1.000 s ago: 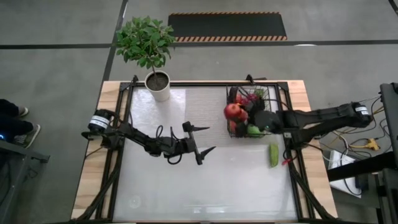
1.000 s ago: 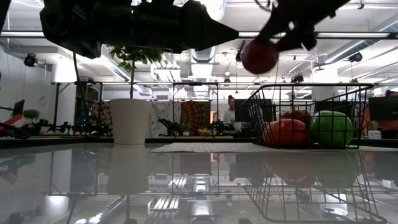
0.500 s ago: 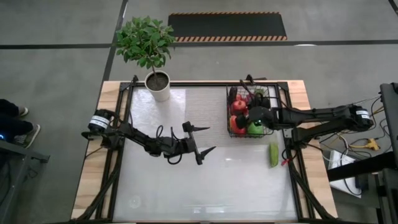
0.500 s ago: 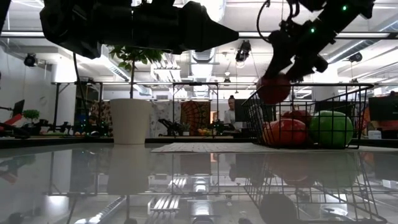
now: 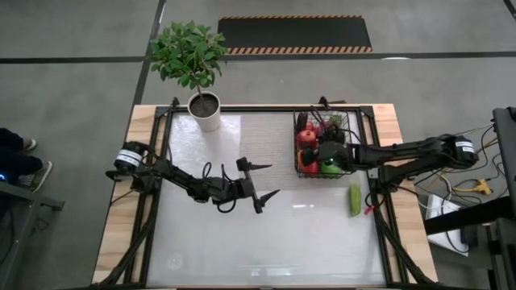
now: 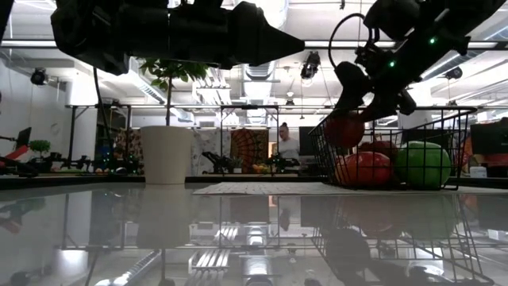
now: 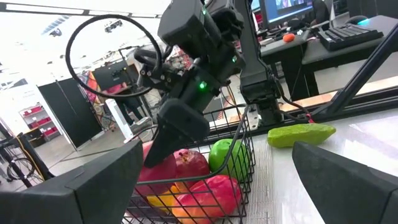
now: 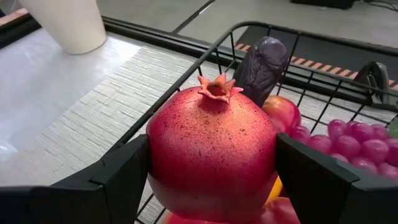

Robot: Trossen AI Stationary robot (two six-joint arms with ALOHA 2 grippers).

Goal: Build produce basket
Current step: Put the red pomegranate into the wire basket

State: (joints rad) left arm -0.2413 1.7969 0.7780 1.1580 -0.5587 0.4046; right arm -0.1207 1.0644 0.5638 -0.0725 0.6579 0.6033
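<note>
The black wire-mesh basket (image 5: pixel 297 162) stands on the table's far right part and holds several toy fruits: a green apple (image 5: pixel 329 168), a red apple (image 6: pixel 367 169), purple grapes (image 8: pixel 353 147) and a dark eggplant (image 8: pixel 262 65). My right gripper (image 5: pixel 318 150) reaches into the basket from the right, shut on a red pomegranate (image 8: pixel 211 149). A green cucumber (image 5: pixel 355 200) lies on the table just near of the basket. My left gripper (image 5: pixel 274 180) hovers open over the table's middle, left of the basket. My right gripper pinches the pomegranate by its two opposite sides (image 8: pixel 158 163), one finger (image 8: pixel 118 177) on each, with the crown end (image 8: pixel 217 87) pointing up. The fingers slant down from the table's right. The fruit sits below the basket's rim (image 6: pixel 344 129); whether it rests on the fruit beneath cannot be told.
A white pot with a leafy plant (image 5: pixel 205 111) stands at the far edge, left of a pale woven mat (image 5: pixel 266 133) under the basket. The glossy table top (image 5: pixel 242 242) stretches toward the near edge. A black frame rail (image 5: pixel 385 225) runs along the right side.
My right gripper has come down with the pomegranate from above the basket's left rim into the basket, staying shut on it. The fruit now sits below the rim, among the other fruits. The cucumber has stayed where it was.
</note>
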